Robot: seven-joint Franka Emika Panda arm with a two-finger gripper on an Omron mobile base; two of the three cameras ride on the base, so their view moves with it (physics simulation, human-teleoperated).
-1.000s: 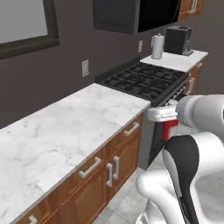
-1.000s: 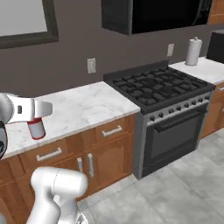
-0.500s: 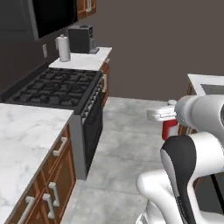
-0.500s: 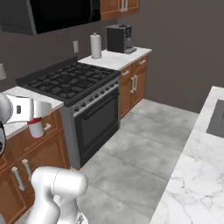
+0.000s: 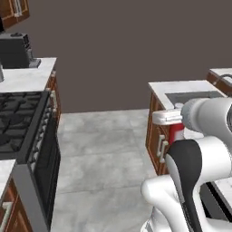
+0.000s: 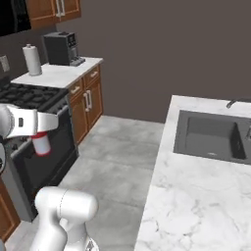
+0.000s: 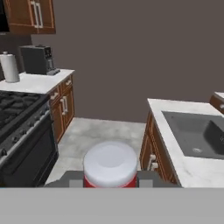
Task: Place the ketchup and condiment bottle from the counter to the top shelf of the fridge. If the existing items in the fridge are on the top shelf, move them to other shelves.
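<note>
1. Your ketchup (image 7: 110,165) sits clamped in the end effector (image 7: 110,179), white cap toward the hand camera, red body just visible under it. In the right base view the ketchup (image 6: 41,143) hangs cap-up under the end effector (image 6: 43,131), off the desk and carried in the air.
2. The grip looks unchanged from a second ago; the bottle sits the same way against the hand.
3. What has changed is the whole scene: the base has swung round. A second ago both base views faced the desk beside the stove (image 6: 24,98); now the stove lies at the left edge, with open floor (image 5: 99,149) ahead and the sink (image 6: 211,135) on the island to the right.
4. The paper towel roll (image 6: 32,60) and coffee machine (image 6: 61,48) stand on the far desk (image 6: 59,73), left of the bottle.
5. I judge you are mid-transit toward the fridge, which isn't yet ahead. The condiment bottle presumably waits for a second trip.
6. Keep the hold firm through the turn; a slim bottle can slip.
</note>
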